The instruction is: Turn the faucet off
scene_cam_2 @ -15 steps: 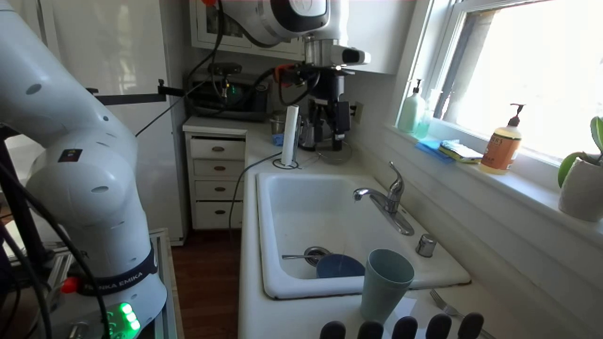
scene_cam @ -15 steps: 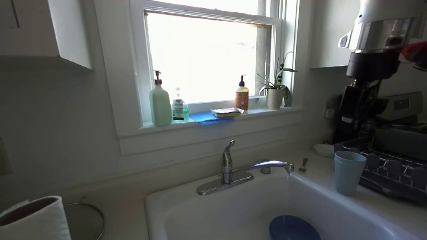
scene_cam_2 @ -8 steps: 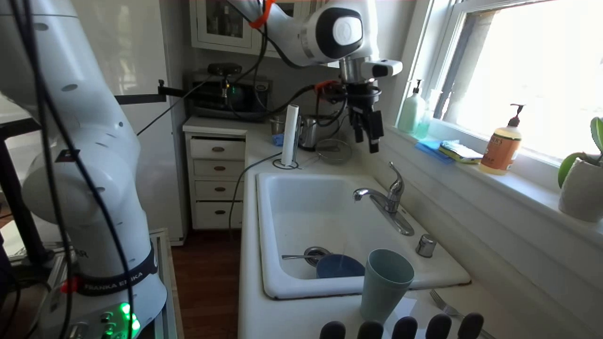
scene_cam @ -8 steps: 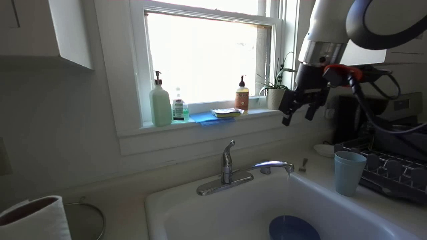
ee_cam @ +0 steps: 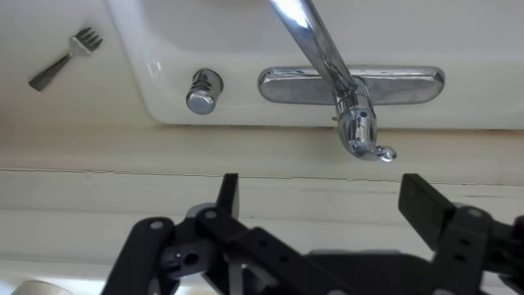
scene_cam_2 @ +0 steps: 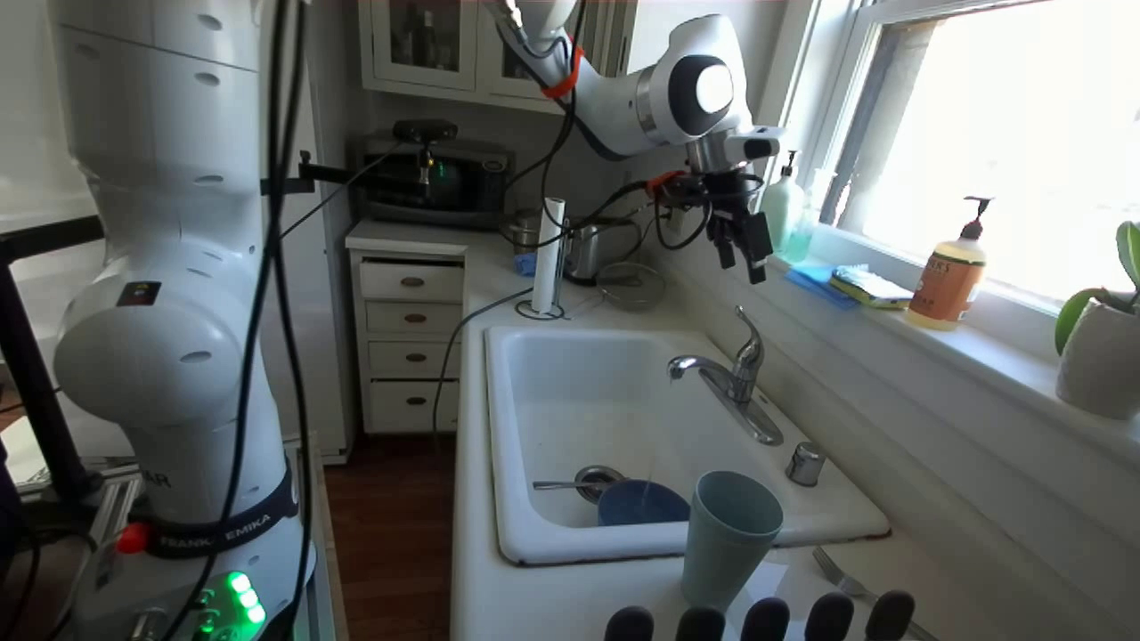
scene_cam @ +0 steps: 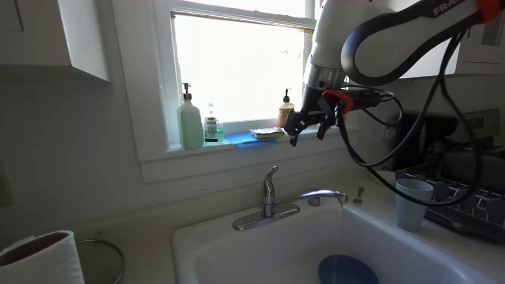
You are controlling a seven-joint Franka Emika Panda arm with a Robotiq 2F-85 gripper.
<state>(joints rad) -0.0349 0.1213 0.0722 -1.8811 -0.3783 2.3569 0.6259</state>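
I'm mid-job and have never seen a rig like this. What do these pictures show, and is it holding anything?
The white machine is a robot arm, ending in a black gripper. Two pictures look at the scene from outside the robot; the third looks down from its wrist, so the gripper shows along the bottom, with the faucet beyond. The gripper is open, holds nothing and hangs above the faucet without touching it. A thin stream of water falls from the faucet toward a blue dish in the sink. On the counter beside the sink, a pale blue cup stands and a fork lies. Pump bottles stand on the windowsill.
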